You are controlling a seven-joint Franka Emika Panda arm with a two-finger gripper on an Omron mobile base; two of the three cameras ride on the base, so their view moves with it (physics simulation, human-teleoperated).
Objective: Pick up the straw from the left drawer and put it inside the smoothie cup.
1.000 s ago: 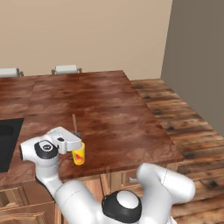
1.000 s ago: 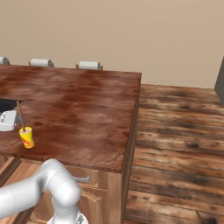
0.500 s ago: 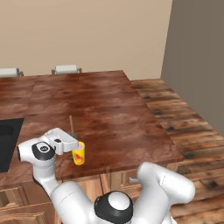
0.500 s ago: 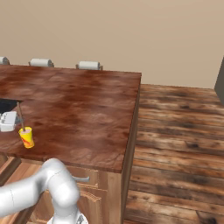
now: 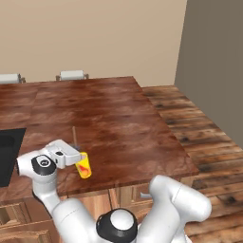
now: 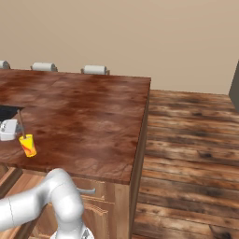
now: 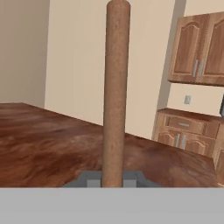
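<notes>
Tan-brown and very thin, the straw stands upright in the hand view, pinched at its lower end between the fingers of the gripper. In the left base view the straw rises above the hand, and the hand sits just beside the smoothie cup, which stands near the front edge of the desk. The right base view shows the same arrangement: the cup tilted on the desk, the straw slanting up from about its rim. Whether the lower tip is already inside the cup cannot be told from these views.

Judged risks at this stage:
- Release before the tip is inside the rim: the straw would drop onto the desk and could roll off the nearby edge.
- Sideways travel of the hand while touching the cup: the light cup could tip and spill its contents.
- Straw held off vertical: the tip may catch the rim.
</notes>
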